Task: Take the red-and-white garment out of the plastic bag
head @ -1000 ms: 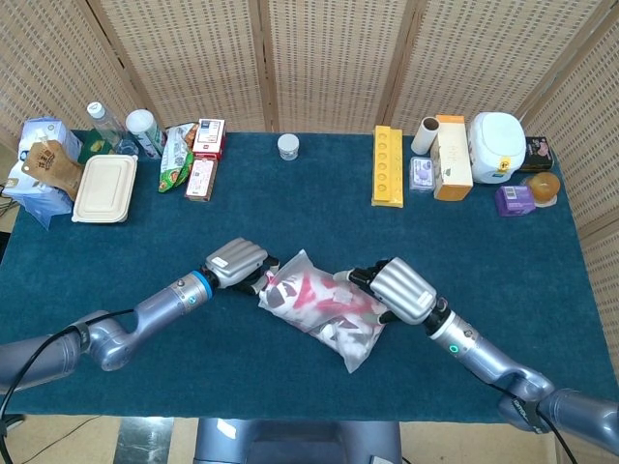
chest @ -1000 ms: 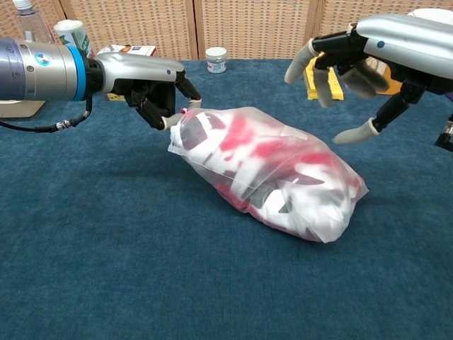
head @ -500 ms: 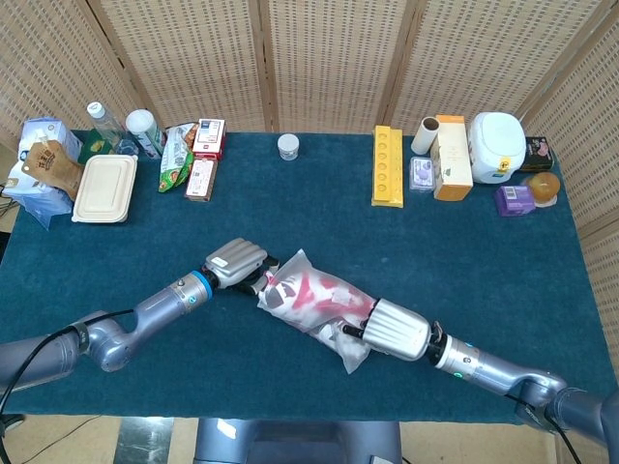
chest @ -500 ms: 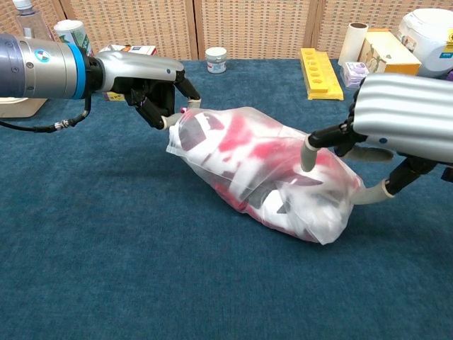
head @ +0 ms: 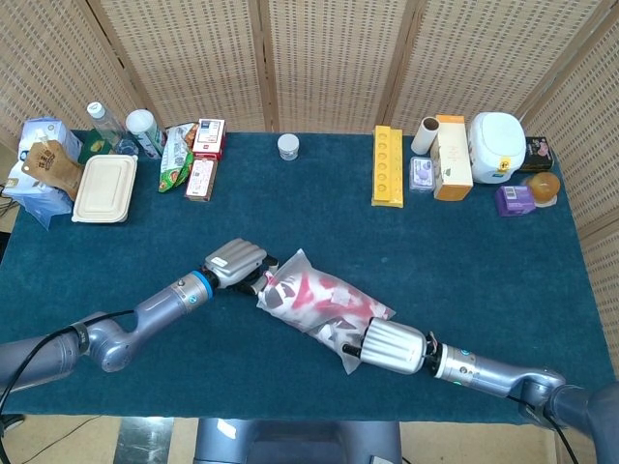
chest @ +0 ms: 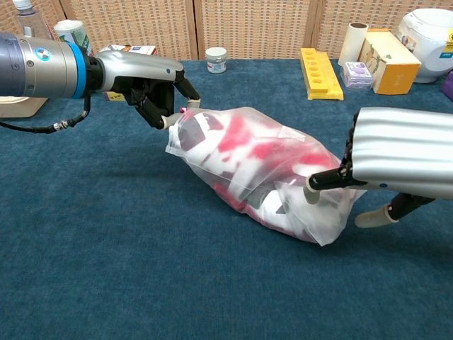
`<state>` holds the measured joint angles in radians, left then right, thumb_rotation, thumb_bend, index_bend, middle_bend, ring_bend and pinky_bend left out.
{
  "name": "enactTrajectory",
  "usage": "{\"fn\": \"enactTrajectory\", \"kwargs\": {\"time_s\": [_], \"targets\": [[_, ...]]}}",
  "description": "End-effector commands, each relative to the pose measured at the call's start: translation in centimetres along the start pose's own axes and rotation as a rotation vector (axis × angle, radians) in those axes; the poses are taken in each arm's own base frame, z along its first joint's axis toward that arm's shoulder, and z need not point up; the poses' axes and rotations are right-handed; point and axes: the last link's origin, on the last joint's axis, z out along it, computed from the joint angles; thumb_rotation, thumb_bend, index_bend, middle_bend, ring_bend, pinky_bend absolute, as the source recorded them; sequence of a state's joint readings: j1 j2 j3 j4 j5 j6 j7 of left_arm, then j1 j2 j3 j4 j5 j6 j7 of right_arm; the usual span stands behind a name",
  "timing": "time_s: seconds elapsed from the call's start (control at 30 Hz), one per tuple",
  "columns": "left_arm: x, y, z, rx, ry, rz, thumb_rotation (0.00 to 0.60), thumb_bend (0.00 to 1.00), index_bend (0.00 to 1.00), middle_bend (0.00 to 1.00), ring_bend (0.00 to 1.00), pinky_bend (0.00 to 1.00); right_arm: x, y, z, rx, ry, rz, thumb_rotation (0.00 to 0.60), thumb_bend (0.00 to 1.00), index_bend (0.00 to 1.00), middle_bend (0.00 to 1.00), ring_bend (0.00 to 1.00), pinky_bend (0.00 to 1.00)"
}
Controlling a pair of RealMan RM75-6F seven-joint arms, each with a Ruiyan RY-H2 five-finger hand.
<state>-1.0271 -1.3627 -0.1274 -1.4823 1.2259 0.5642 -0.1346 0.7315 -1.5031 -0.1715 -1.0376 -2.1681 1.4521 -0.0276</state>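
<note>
A dark teal cloth-covered worktop (head: 319, 174) fills the frame, with woven wicker screen panels (head: 329, 58) behind it. In the upper left sit a beige lidded food container (head: 104, 188), a clear plastic bottle (head: 104, 126), a white canister with a green band (head: 145, 132), a green snack packet (head: 175, 158) and two red-and-white boxes (head: 205, 155). A small white jar (head: 288, 146) stands at the top centre. Toward the upper right lie a long yellow tray (head: 388, 165), a cream cardboard box (head: 452, 158), a white rice cooker (head: 497, 146) and a purple tub (head: 514, 200).
</note>
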Motion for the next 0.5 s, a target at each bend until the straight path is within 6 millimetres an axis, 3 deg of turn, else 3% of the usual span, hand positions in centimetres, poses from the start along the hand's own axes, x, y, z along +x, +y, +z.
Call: {"fn": "enactTrajectory", "kwargs": {"time_s": [0.03,0.5], "targets": [[0.0,0.1,0.0,-0.001,-0.001,-0.001,0.592,0.56,0.62,1.0,1.0,1.0,-0.1,-0.2,0.1,0.005,-0.004,0.001,0.6,0.03,0.42,0.93,1.0,1.0],[-0.1,0.4,0.1,-0.004,-0.005,0.0,0.59,0.56,0.62,1.0,1.0,1.0,-0.1,-0.8,1.5,0.033,-0.025,-0.002,0.6,0.02,0.42,0.93,1.0,1.0]]}}
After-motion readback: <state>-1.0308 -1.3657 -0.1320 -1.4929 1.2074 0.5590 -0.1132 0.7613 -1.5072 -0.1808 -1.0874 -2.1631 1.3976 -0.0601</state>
